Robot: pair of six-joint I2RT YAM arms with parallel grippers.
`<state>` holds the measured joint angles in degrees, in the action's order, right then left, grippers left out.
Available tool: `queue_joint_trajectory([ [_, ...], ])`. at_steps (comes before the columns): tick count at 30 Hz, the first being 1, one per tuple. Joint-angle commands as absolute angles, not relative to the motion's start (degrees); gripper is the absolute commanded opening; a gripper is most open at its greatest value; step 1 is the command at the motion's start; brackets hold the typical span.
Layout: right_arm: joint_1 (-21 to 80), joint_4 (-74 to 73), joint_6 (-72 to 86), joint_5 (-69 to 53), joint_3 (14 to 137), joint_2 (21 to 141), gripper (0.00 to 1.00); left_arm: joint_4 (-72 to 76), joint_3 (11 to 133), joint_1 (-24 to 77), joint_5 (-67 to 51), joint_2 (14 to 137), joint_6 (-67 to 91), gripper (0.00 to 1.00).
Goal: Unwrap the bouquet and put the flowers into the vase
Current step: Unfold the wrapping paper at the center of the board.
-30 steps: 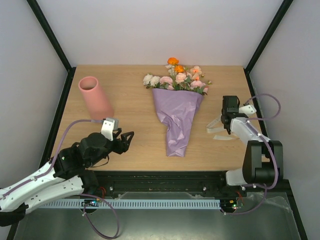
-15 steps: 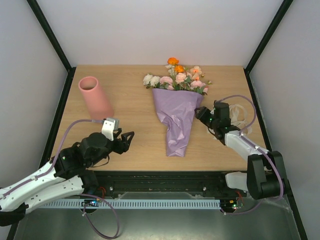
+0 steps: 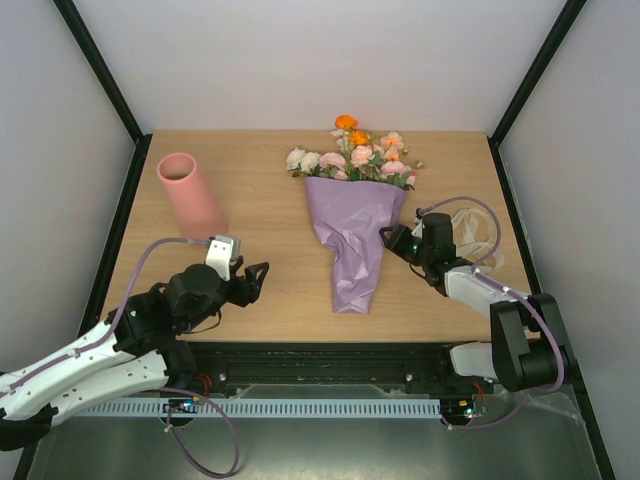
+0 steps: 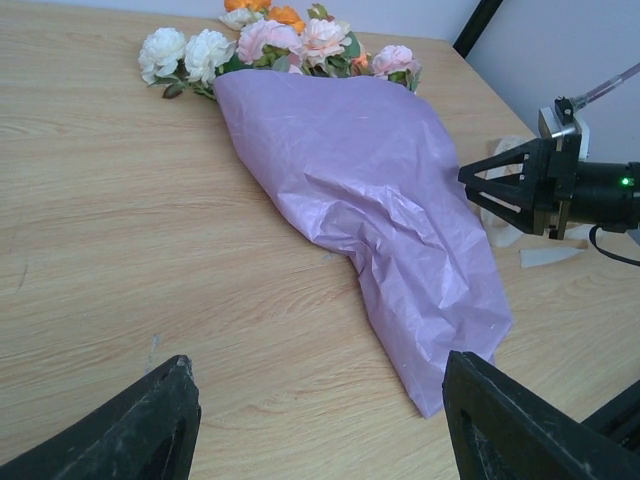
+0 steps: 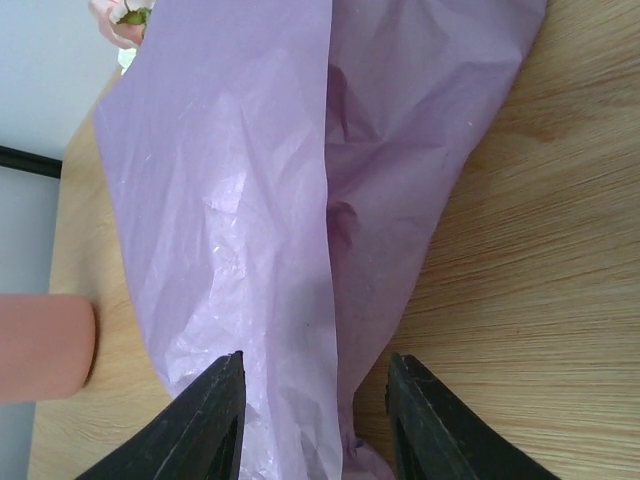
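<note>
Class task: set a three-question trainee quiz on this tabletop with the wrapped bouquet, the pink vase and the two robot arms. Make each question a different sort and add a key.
1. True or false: the salmon-pink matte cylinder vase already holds flowers.
2. The right gripper sits at: A the vase; B the right edge of the glossy lilac paper-wrapped bouquet; C the flowers.
3. Fill in: the left gripper has its jaws ____ and holds nothing.
Key: 1 false; 2 B; 3 open.
</note>
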<state>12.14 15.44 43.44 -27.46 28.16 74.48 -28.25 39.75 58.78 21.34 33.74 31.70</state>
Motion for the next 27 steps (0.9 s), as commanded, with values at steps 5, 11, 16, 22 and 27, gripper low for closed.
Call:
queue_joint_trajectory([
  [5, 12.48, 18.88, 42.62, -29.89, 26.87, 76.39, 0.39, -28.65, 39.45, 58.62, 22.94, 34.14, 31.9, 1.0],
  [11, 13.0, 19.48, 42.98, -31.16, 26.97, 76.21, 0.28, -28.74, 39.47, 58.62, 22.93, 34.1, 31.92, 1.0],
  [16, 14.14, 19.72, 43.22, -31.79, 27.13, 74.3, 0.04, -28.61, 39.46, 58.62, 22.67, 33.98, 31.9, 1.0],
  [22, 18.18, 20.82, 44.35, -32.35, 28.5, 73.48, 0.01, -28.39, 39.39, 58.62, 22.2, 33.95, 31.99, 1.0],
  [27, 23.48, 22.7, 46.51, -31.03, 32.46, 74.66, 0.01, -28.61, 39.47, 58.62, 22.41, 33.55, 32.07, 1.0],
])
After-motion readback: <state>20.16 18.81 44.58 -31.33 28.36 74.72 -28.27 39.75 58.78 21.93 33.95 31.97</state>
